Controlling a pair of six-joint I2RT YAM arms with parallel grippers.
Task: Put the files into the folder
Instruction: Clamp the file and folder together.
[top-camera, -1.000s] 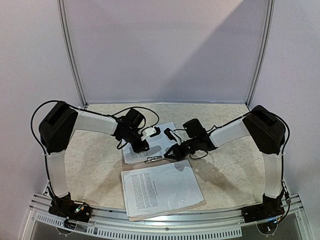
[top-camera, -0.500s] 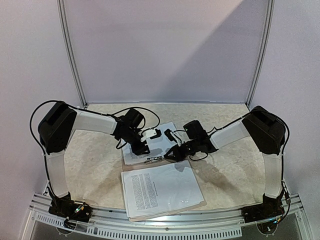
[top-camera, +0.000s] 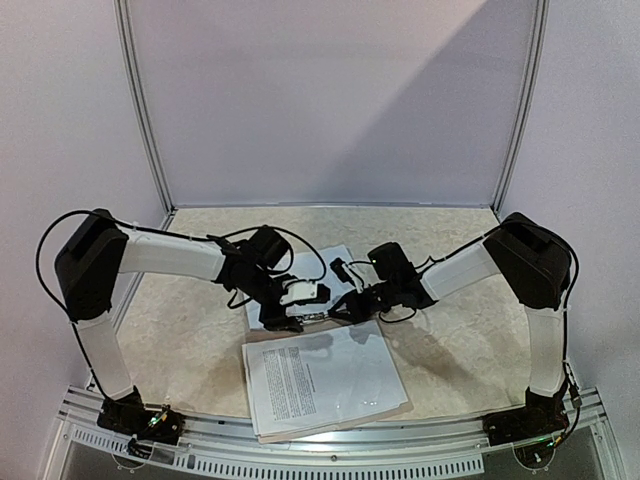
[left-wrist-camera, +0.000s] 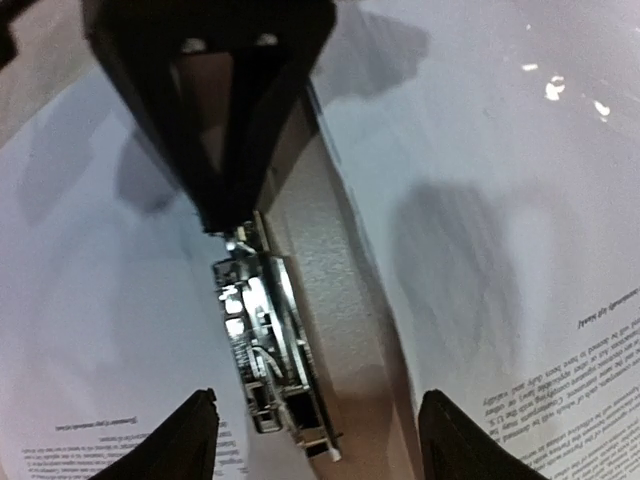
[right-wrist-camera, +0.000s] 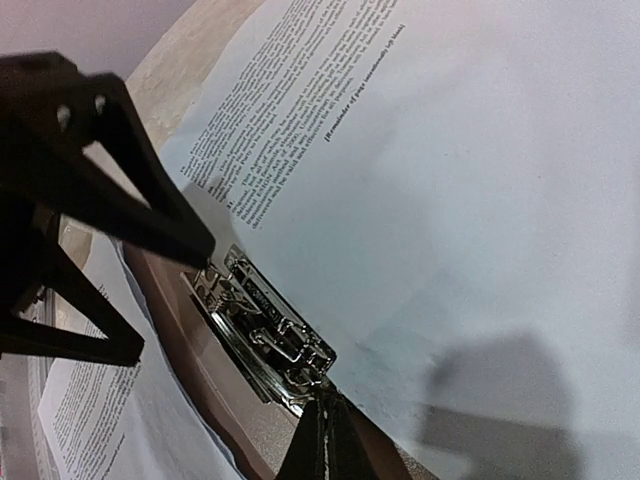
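Note:
The tan folder (top-camera: 258, 338) lies open on the table with a metal clip (top-camera: 310, 318) at its spine. White printed files (top-camera: 320, 385) lie on its near half, and more sheets (top-camera: 325, 265) on its far half. My left gripper (top-camera: 285, 322) is open just above the clip (left-wrist-camera: 265, 340), one fingertip (left-wrist-camera: 190, 445) on each side of the spine (left-wrist-camera: 335, 290). My right gripper (top-camera: 340, 310) is shut, and its closed tips (right-wrist-camera: 322, 430) touch the end of the clip (right-wrist-camera: 265, 335). Each wrist view shows the other gripper across the clip.
The marbled table top (top-camera: 460, 330) reaches to the white back wall. An aluminium rail (top-camera: 330, 445) runs along the near edge between the arm bases. Cables hang from both wrists above the far sheets.
My left arm has swung forward, bringing its open gripper from the far sheets over the clip. The right gripper has stayed at the clip's end.

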